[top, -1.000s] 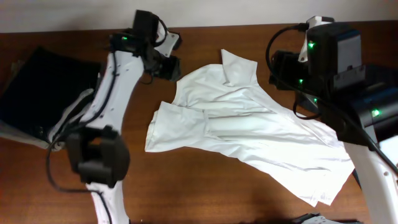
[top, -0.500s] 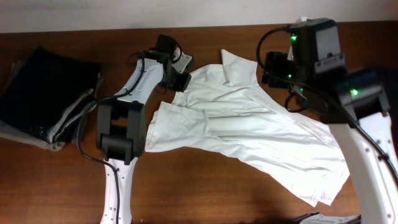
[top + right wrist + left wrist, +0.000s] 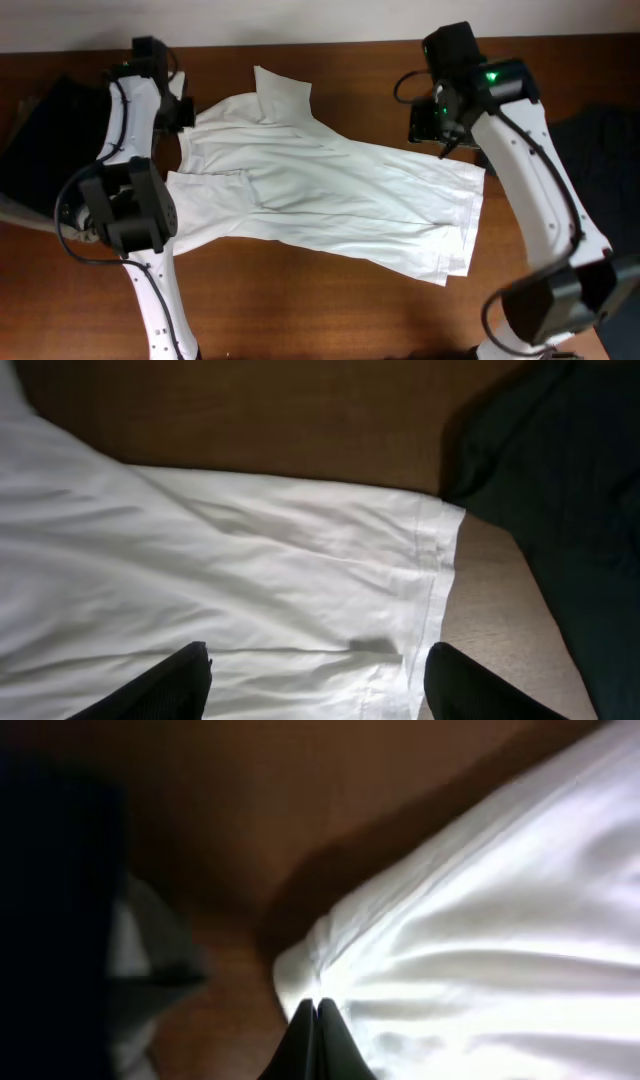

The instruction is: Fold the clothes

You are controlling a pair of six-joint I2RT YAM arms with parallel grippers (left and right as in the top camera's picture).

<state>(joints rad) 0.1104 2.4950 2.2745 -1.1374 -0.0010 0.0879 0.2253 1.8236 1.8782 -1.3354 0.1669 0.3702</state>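
1. Brown wooden bench (image 3: 330,310) fills the overhead view, with a pale wall strip along its far edge.
2. A white shirt (image 3: 340,190) lies spread almost flat across the middle of it. It is wrinkled, with its collar (image 3: 282,92) at the left end.
3. By the collar, at the shoulder edge, the left pincer (image 3: 318,1012) is pressed together. White cloth bunches right at its tips, so it appears to be pinching the shirt.
4. Well right of the collar, the right pincer (image 3: 325,678) hangs spread above the hem (image 3: 435,575) and grips nothing.
5. A dark shirt (image 3: 560,510) lies farther right of the collar, just past the hem, and a dark stack (image 3: 50,140) sits left of the collar.
6. The step in hand looks like stretching the shirt flat, and no fold is made yet.
7. The next move likely calls for the right pincer to drop and close on the hem. Both ends could then be pulled taut and smoothed evenly, gently enough that the thin cloth does not slip free.
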